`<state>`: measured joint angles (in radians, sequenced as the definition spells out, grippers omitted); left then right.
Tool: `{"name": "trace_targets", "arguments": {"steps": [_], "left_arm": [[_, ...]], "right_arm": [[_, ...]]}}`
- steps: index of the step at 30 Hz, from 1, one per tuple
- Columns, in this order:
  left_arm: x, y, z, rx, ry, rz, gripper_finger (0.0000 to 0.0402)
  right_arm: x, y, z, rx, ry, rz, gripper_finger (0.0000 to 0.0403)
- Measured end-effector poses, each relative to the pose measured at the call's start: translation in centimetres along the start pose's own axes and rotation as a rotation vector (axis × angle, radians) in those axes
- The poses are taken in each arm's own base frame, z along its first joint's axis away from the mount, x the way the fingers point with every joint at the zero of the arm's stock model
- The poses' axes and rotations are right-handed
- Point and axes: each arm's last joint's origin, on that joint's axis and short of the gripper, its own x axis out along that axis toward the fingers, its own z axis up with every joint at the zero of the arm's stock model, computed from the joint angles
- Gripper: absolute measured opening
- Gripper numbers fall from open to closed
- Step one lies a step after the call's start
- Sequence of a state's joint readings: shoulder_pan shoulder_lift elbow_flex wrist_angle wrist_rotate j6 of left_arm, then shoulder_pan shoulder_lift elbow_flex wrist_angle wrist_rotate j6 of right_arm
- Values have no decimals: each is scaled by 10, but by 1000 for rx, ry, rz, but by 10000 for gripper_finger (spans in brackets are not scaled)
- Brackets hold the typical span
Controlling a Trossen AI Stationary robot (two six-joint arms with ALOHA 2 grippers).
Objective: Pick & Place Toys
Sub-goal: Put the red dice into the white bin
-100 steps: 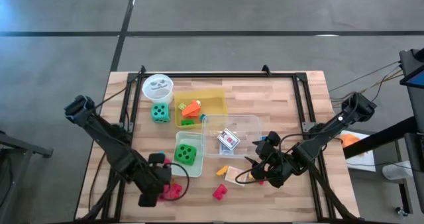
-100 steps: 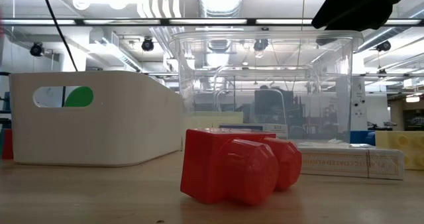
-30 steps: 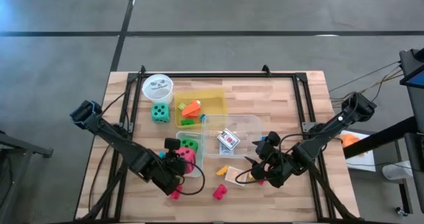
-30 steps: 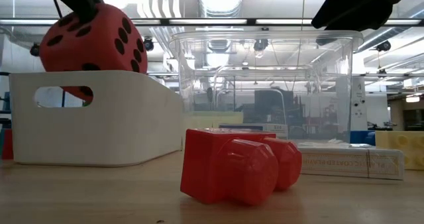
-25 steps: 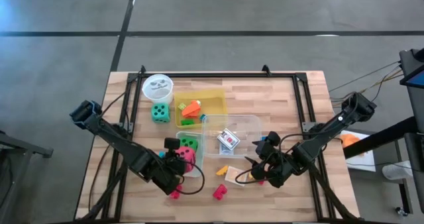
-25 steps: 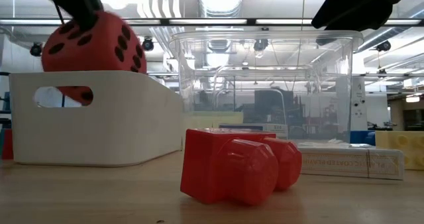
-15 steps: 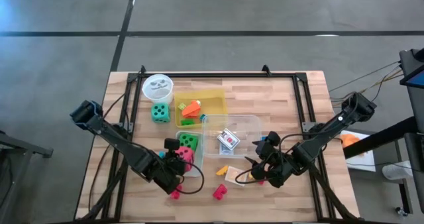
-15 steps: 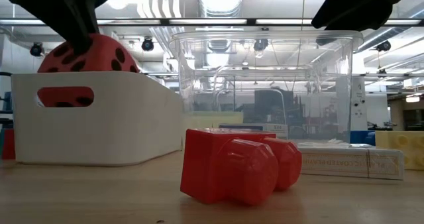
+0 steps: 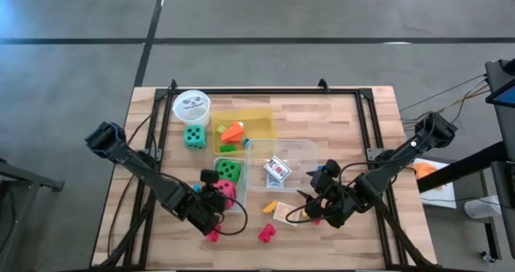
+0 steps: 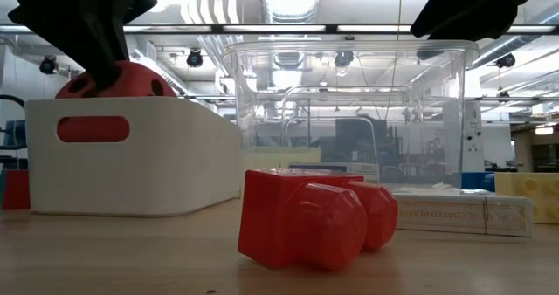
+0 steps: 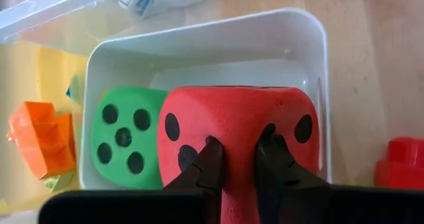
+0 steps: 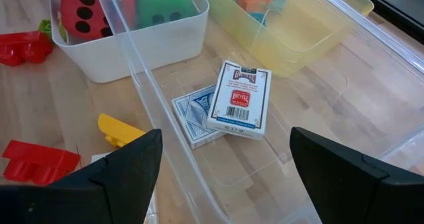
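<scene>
My left gripper (image 9: 218, 196) is shut on a red dotted die (image 11: 238, 118), which is partly down inside the white bin (image 9: 241, 201), beside a green die (image 11: 126, 138). In the low view only the red die's top (image 10: 113, 78) shows above the bin's rim. My right gripper (image 12: 225, 144) hangs open over the near right part of the clear box (image 9: 302, 151), touching nothing. Two card packs (image 12: 238, 98) lie flat on that box's floor. A teal die (image 9: 194, 136) stands on the table by the white cup (image 9: 191, 105). My left gripper pinches a ridge of the red die's soft near face (image 11: 240, 141) between its two fingers (image 11: 209, 161). The face dents in at the fingertips. The fingers slant down from the table's near left. The die sits inside the bin; whether it rests on the bin's floor I cannot tell.
A yellow tray (image 9: 265, 119) with an orange block (image 9: 233, 130) stands behind the bin. Red blocks (image 9: 265, 233) (image 9: 212, 236), a yellow block (image 9: 270, 206) and a flat card (image 9: 286, 213) lie on the near table. The big red block (image 10: 306, 216) fills the low view's foreground.
My left gripper has sunk with the red die, still shut on it. The die hung clear above the white bin's rim a second ago; now it is down inside the bin beside the green die. My right gripper has kept still.
</scene>
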<state>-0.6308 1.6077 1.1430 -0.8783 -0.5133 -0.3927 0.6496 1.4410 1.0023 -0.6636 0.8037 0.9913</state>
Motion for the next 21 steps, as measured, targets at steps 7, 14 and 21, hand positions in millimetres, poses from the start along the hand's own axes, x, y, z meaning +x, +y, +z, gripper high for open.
{"name": "trace_targets", "arguments": {"steps": [7,14,21], "left_arm": [[3,-2,0,-3,0,-13,38],[8,-5,0,6,17,-14,38],[8,-7,1,0,14,-36,66]], "right_arm": [[0,0,0,0,0,0,325],[0,0,0,1,0,1,325],[0,0,0,2,-1,1,325]]}}
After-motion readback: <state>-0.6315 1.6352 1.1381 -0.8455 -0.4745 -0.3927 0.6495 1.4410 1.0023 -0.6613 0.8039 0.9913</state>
